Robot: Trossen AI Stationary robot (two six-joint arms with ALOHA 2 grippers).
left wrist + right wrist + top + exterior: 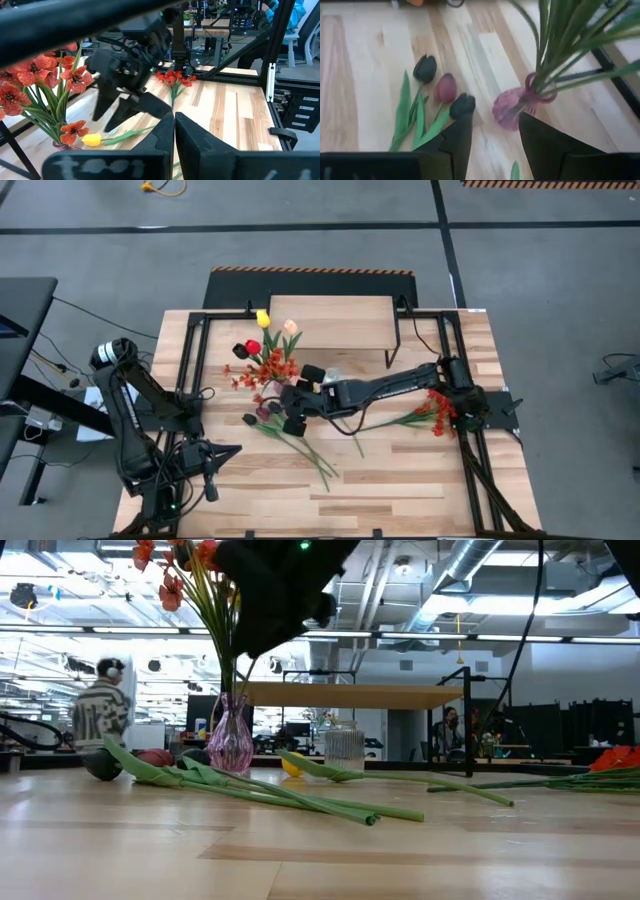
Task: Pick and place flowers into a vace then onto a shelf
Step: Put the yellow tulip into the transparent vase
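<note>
Dark tulips [440, 87] are lying loose on the tabletop [365, 75] beside the pink glass vase [512, 107], under the right gripper [495, 132] hovering with fingers parted and empty; light, floppy, best pinched mid-stem; left gripper [172, 137] is parked clenched.

Robotics lab or open workshop hall, grey concrete floor [560, 300] with hazard-striped tape [310, 271], exposed ceiling ducts [480, 570] and strip lights, far workbenches, seated person in headphones [103, 705] far left, plank worktable [400, 480] on black frame.
</note>
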